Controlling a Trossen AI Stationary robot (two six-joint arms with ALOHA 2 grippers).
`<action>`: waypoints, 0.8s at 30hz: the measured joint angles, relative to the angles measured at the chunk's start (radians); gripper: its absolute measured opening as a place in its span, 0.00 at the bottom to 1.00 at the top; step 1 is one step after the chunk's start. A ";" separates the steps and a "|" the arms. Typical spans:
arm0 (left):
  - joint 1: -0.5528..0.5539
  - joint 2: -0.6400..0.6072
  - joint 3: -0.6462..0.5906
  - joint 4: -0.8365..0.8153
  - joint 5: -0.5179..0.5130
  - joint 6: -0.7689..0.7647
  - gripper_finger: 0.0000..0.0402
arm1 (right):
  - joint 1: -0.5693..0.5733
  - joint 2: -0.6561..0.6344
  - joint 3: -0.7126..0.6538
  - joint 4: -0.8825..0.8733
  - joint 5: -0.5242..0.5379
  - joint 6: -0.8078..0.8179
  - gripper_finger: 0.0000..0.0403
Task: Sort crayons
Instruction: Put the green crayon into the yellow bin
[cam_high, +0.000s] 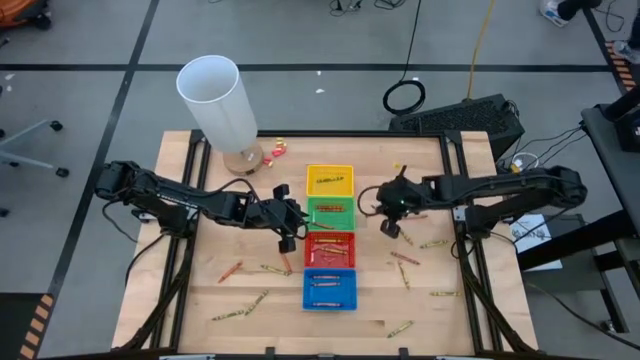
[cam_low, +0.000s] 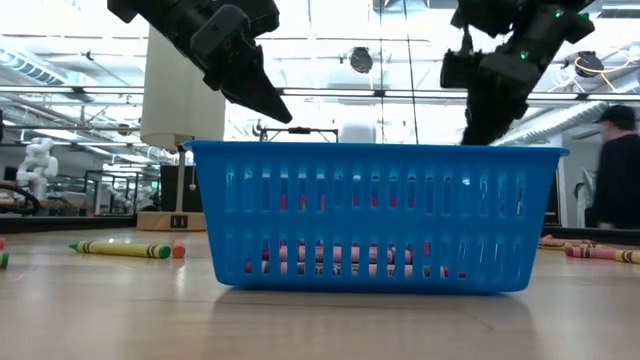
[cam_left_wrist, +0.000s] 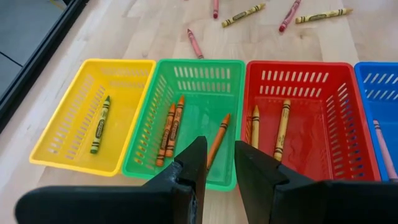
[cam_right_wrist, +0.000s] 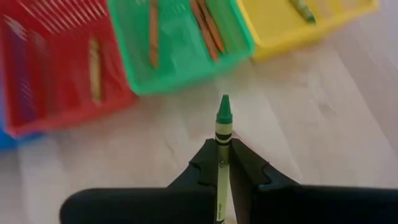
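Four trays stand in a row at mid-table: yellow (cam_high: 330, 180), green (cam_high: 330, 213), red (cam_high: 330, 248) and blue (cam_high: 330, 288). Each holds a few crayons: a green one (cam_left_wrist: 99, 124) in the yellow tray, orange ones (cam_left_wrist: 171, 130) in the green tray, olive-yellow ones (cam_left_wrist: 281, 127) in the red tray. My left gripper (cam_left_wrist: 217, 168) is open and empty, just left of the green and red trays (cam_high: 285, 228). My right gripper (cam_right_wrist: 222, 163) is shut on a green crayon (cam_right_wrist: 223, 118), just right of the green tray (cam_high: 390, 215). My right gripper pinches the green crayon's wrapped body (cam_right_wrist: 221, 152) between its two fingers. The crayon lies along the fingers, and its pointed tip (cam_right_wrist: 224, 102) sticks out ahead of them toward the trays. It is lifted clear of the table.
Loose crayons lie on the wooden table left of the trays (cam_high: 230, 270) (cam_high: 240, 305), right of them (cam_high: 433, 243) (cam_high: 405, 258) and near the front edge (cam_high: 400, 328). A tall white cylinder (cam_high: 220, 105) stands at the far left. In the low view the blue tray (cam_low: 375, 215) fills the front.
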 joint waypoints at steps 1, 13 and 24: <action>0.000 0.000 0.000 0.001 0.000 0.000 0.21 | 0.019 0.000 0.000 0.021 0.011 0.023 0.00; -0.002 0.000 0.000 -0.002 0.001 0.001 0.21 | 0.207 0.008 0.000 0.161 0.157 0.118 0.00; -0.002 0.000 0.000 -0.001 0.003 0.000 0.21 | 0.246 0.008 0.001 0.215 0.161 0.107 0.01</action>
